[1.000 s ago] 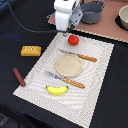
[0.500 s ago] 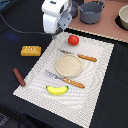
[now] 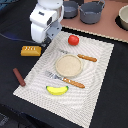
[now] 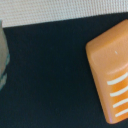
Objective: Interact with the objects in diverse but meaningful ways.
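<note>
My white gripper hangs over the black table just past the mat's left edge, slightly beyond the golden ridged bread loaf. I cannot see its fingertips clearly. The wrist view shows the loaf close below on the black surface, with nothing held. A red tomato sits on the far part of the striped mat. A yellow banana lies at the mat's near edge. A dark brown sausage lies on the black table at the exterior view's left. Grey pots stand at the back.
A round tan disc lies mid-mat between an orange-handled knife and fork. A second grey pot and a third vessel stand on the brown counter behind the mat.
The gripper has moved toward the exterior view's left, from above the tomato's area to beside the bread loaf. The objects have not moved.
</note>
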Available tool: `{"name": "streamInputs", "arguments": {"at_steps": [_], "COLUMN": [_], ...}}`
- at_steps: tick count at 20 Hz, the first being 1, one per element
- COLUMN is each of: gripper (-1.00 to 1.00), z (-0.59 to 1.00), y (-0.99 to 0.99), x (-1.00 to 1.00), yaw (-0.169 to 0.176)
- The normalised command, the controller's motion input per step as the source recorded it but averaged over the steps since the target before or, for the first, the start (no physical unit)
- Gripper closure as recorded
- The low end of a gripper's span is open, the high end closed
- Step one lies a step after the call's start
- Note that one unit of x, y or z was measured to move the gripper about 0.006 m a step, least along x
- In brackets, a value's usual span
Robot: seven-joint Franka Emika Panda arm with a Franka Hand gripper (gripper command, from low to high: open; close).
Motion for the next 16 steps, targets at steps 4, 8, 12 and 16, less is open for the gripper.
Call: {"name": "streamInputs", "arguments": {"at_steps": [4, 8, 12, 16], "gripper": [-1.00, -1.00, -1.00, -1.00], "z": [0.00, -0.04, -0.15, -0.30], "y": [-0.44, -0.27, -0.15, -0.15], "x": [-0.63, -0.58, -0.57, -0.72], "yaw": [0.043, 0.099, 0.133, 0.096]}}
